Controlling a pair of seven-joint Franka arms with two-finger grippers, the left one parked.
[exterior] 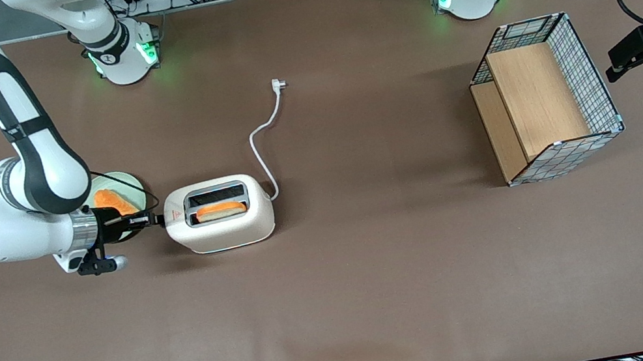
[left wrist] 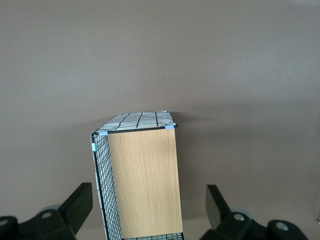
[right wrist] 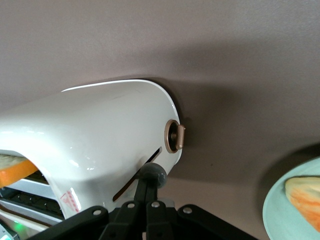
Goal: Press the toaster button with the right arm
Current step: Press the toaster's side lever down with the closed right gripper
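Note:
The cream-white toaster [exterior: 235,229] stands on the brown table with a red triangle sticker [exterior: 172,219] on top and a slice of bread [exterior: 221,210] in the slot nearer the front camera. The right arm [exterior: 27,159] reaches in pointing steeply down from the working arm's end. Its black gripper [exterior: 155,220] is shut, fingers pressed together, at the toaster's narrow end. In the right wrist view the fingertips [right wrist: 146,184] touch the grey toaster button [right wrist: 156,173], which sticks out of a dark slot in the toaster [right wrist: 100,135].
A pale green plate [exterior: 131,182] with an orange-crusted slice [exterior: 112,201] sits under the arm's wrist, close to the toaster. The white cord [exterior: 262,144] ends in a plug [exterior: 278,84]. A bronze dial [right wrist: 175,136] is beside the button. A wire-and-wood basket [exterior: 545,98] lies toward the parked arm's end.

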